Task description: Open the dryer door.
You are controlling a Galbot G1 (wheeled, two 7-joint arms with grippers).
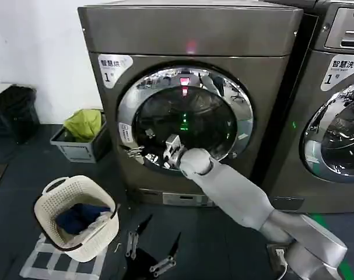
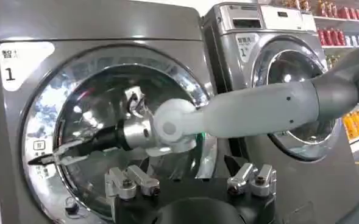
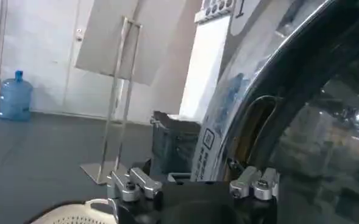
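Chrome-rimmed round dryer door meets right hand

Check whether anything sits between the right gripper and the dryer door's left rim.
Nothing visible does. The right gripper is already at the left edge of the dryer door, fingertips against the chrome rim. The white laundry basket stands on the floor, lower left, apart.

Machines: 2, dryer plus neighbour. Chrome porthole doors: 2. White laundry basket: 1. Grey bin: 1.
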